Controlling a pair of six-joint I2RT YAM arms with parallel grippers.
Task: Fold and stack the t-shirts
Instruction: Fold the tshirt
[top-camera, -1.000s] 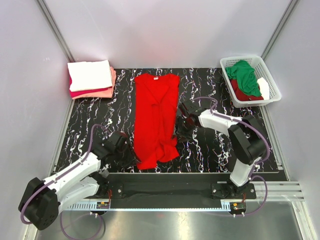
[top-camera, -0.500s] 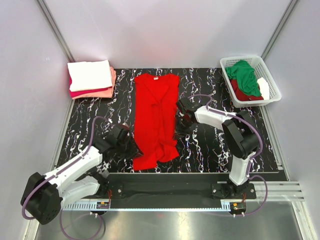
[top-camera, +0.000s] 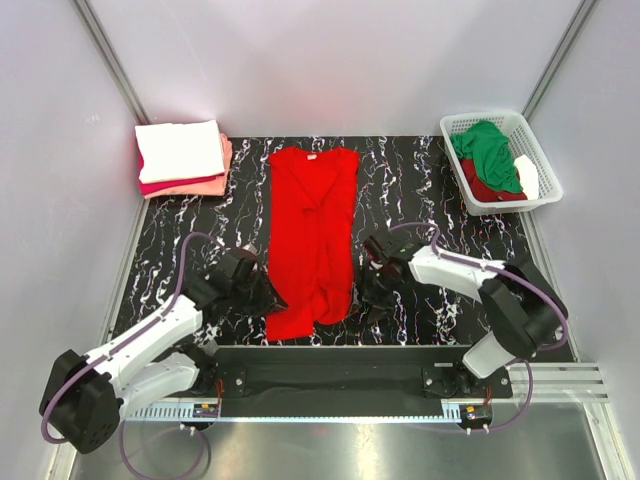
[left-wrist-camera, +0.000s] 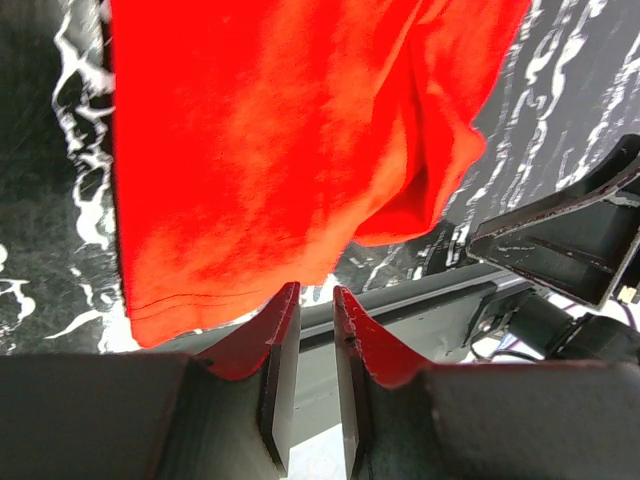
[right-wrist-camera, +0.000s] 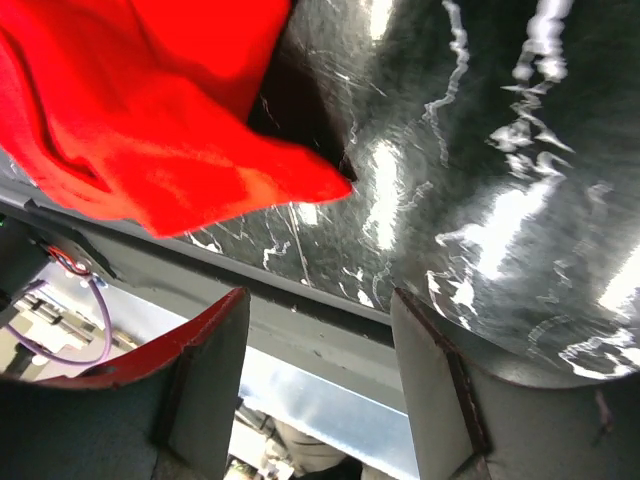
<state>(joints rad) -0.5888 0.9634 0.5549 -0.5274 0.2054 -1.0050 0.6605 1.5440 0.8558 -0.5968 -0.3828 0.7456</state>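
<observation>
A bright red t-shirt (top-camera: 310, 230), folded into a long strip, lies in the middle of the black marbled table with its collar at the far end. My left gripper (top-camera: 268, 298) sits at the shirt's near left hem. In the left wrist view the jaws of the left gripper (left-wrist-camera: 315, 290) stand a narrow gap apart, with no cloth between them and the red hem (left-wrist-camera: 200, 300) just ahead. My right gripper (top-camera: 372, 295) is open beside the shirt's near right corner. In the right wrist view the right gripper (right-wrist-camera: 320, 300) is empty, with that rumpled corner (right-wrist-camera: 250, 185) in front.
Folded shirts (top-camera: 182, 158) are stacked at the far left, white on top of crimson and salmon pink. A white lattice basket (top-camera: 546, 170) at the far right holds a green shirt (top-camera: 488, 150) and a dark red one (top-camera: 485, 188). The grey rail (top-camera: 330, 365) runs along the near edge.
My right arm came back from the shirt's middle right edge to its near right corner and its jaws now stand wide. My left gripper rose and moved slightly away from the hem.
</observation>
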